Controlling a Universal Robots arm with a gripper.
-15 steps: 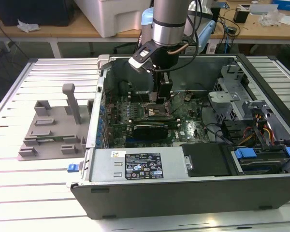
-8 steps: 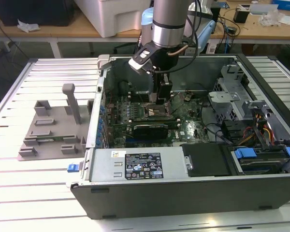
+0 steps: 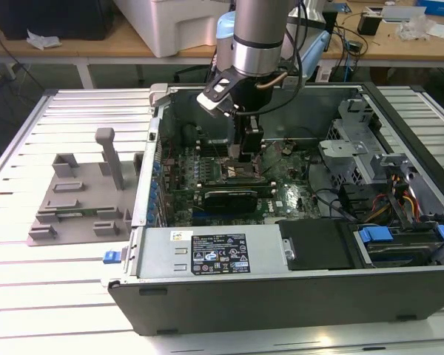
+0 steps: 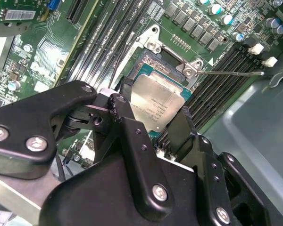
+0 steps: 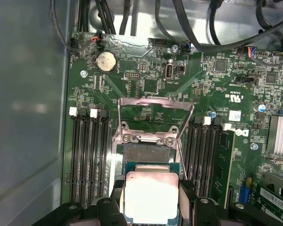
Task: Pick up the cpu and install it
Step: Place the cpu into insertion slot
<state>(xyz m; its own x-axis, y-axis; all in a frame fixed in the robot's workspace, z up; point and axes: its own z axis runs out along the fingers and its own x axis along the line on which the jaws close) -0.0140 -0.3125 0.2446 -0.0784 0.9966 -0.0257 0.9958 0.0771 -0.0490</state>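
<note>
Silver-topped cpu (image 4: 156, 101) clamped between the black fingers (image 4: 127, 122) of the gripper (image 4: 153, 121), directly over the open socket (image 5: 148, 149) on the green motherboard (image 5: 146, 84).

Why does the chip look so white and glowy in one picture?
In the first wrist view, light glares off the cpu, washing its top nearly white; in the second wrist view the same top looks grey, with faint print visible.

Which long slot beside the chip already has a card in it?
The outermost slot on the finned heatsink's side: a green card stands in it, while the other slots flanking the cpu are bare black.
</note>
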